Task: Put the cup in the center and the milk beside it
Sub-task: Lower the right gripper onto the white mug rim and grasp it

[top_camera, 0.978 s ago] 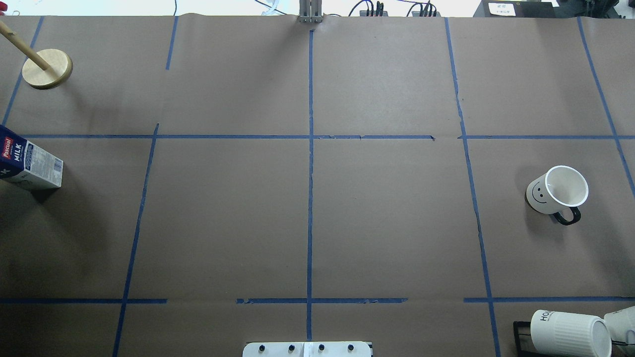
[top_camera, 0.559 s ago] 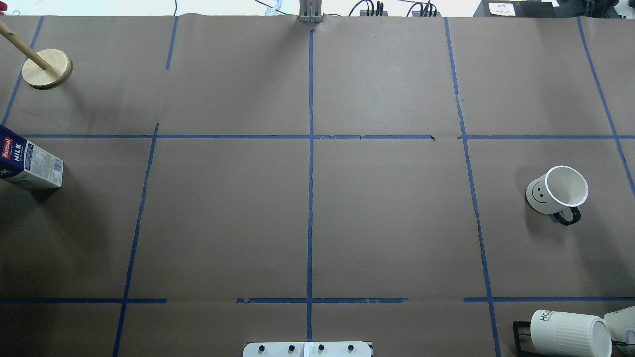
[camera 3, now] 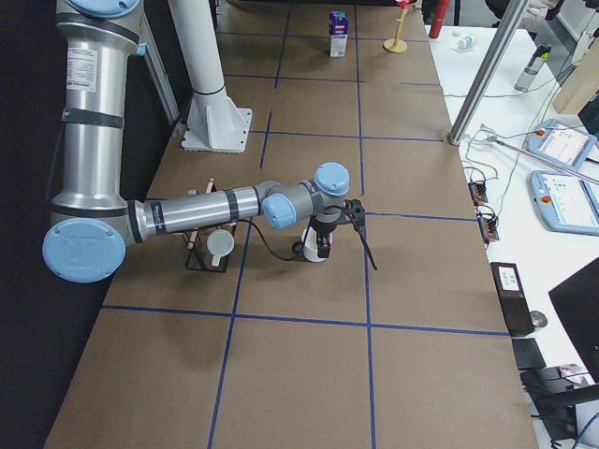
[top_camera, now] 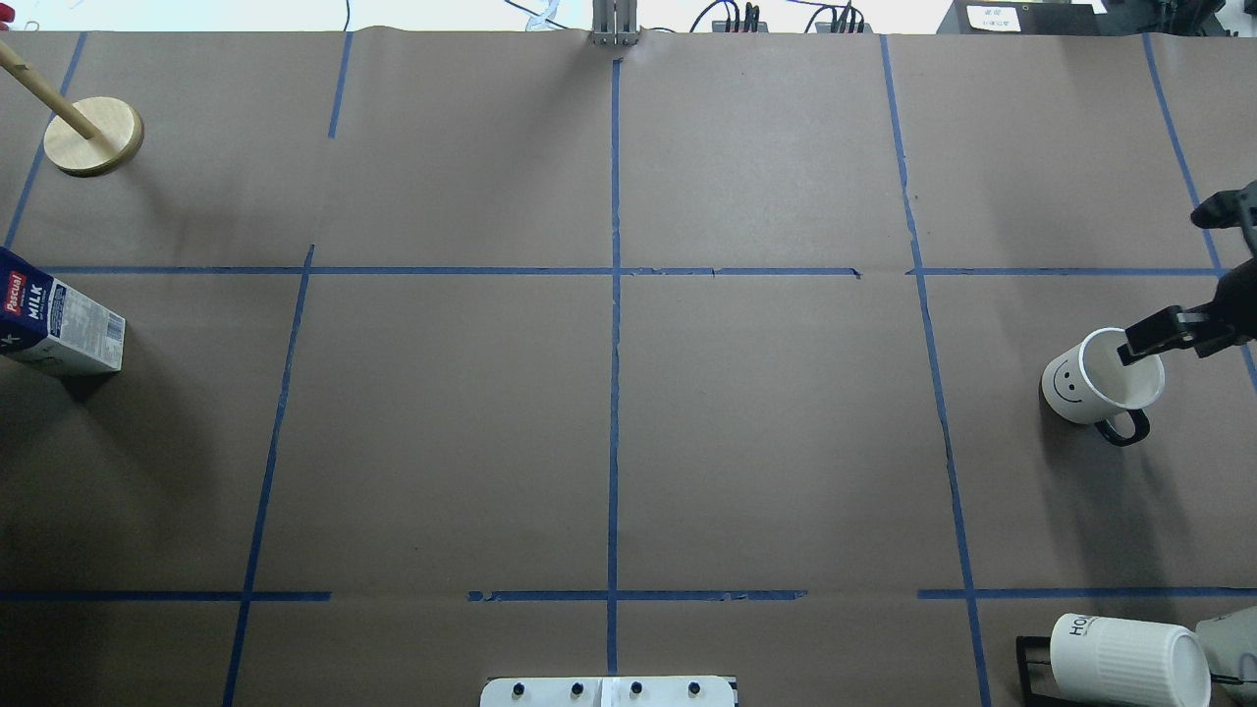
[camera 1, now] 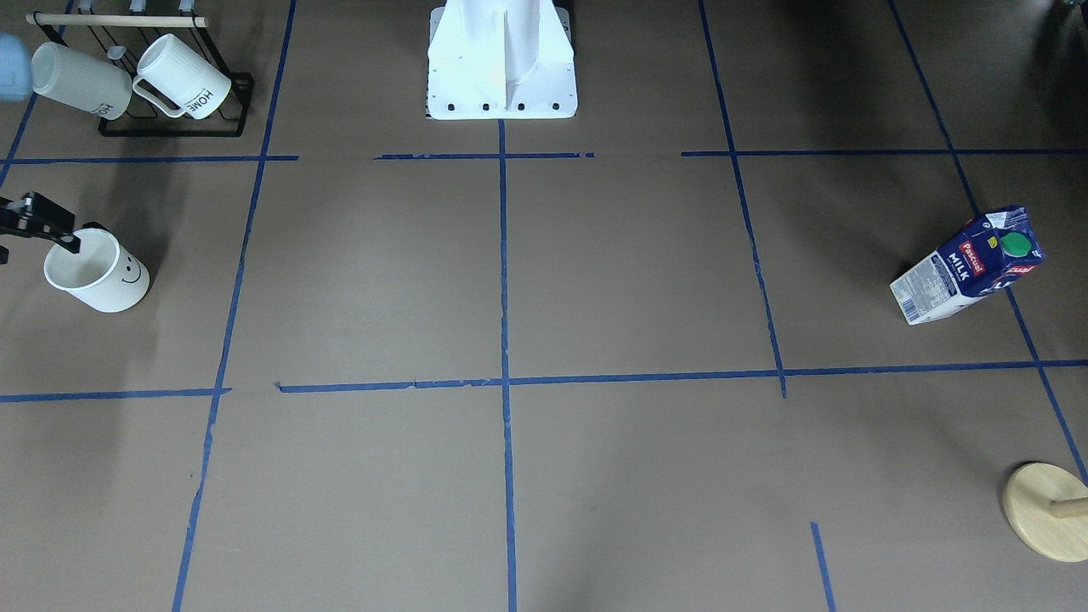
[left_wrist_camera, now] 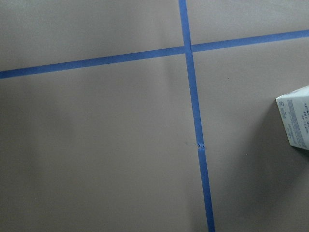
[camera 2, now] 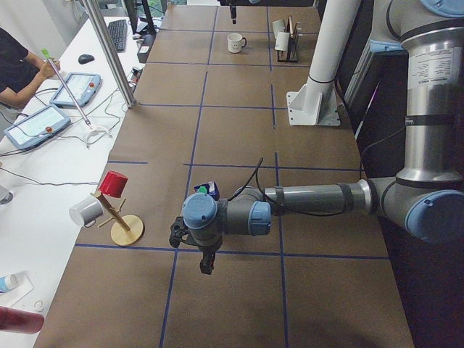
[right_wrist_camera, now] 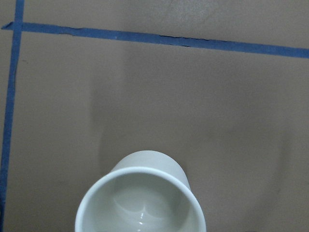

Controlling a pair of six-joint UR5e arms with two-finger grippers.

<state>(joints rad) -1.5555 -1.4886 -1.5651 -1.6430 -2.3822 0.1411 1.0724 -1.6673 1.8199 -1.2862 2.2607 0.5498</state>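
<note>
The cup [top_camera: 1080,391] stands upright at the table's right side, smiley face toward the middle, black handle toward the robot. It also shows in the front view [camera 1: 106,280] and fills the bottom of the right wrist view [right_wrist_camera: 140,205]. My right gripper [top_camera: 1167,285] is open, jaws wide apart; one finger [top_camera: 1144,339] hangs over the cup's rim, the other lies farther back. The milk [top_camera: 59,329] stands at the far left edge, also in the front view [camera 1: 969,268]. The center [top_camera: 616,271] is bare. My left gripper [camera 2: 197,243] shows only in the left side view, next to the milk; I cannot tell its state.
A black rack with ribbed HOME mugs [top_camera: 1120,658] stands at the near right corner. A wooden peg stand [top_camera: 93,135] is at the far left corner. The robot's white base [camera 1: 501,68] is at the table's near middle edge.
My right gripper has come into the overhead view from the right edge and now hangs over the cup. The cup and the milk have not moved.
</note>
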